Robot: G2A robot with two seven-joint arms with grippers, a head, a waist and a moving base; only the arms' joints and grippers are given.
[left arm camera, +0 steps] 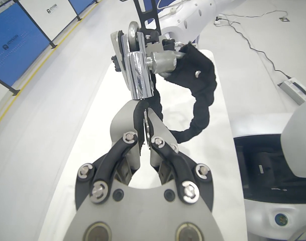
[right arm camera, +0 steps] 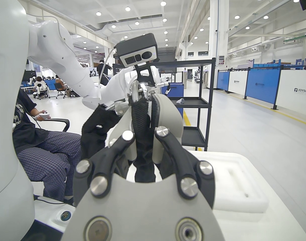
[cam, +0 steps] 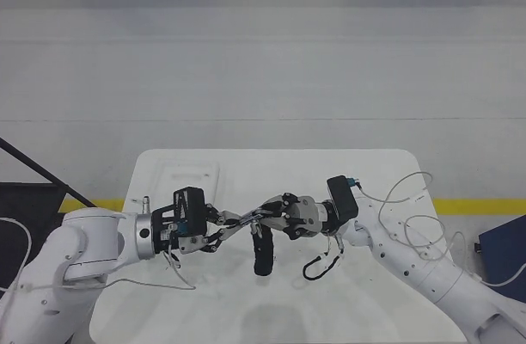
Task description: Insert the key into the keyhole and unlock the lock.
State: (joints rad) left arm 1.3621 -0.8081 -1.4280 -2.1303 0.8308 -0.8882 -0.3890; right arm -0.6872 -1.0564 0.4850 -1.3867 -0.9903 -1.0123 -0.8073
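Left end effector: fingers closed narrow on the key, which has a black sleeve beside it. Right end effector: clamped on the lock, a chrome body. Both meet in the air above the middle of the white worktop. The key's tip touches the lock's lower end; insertion depth cannot be determined. A black sleeved cable loops down from the lock.
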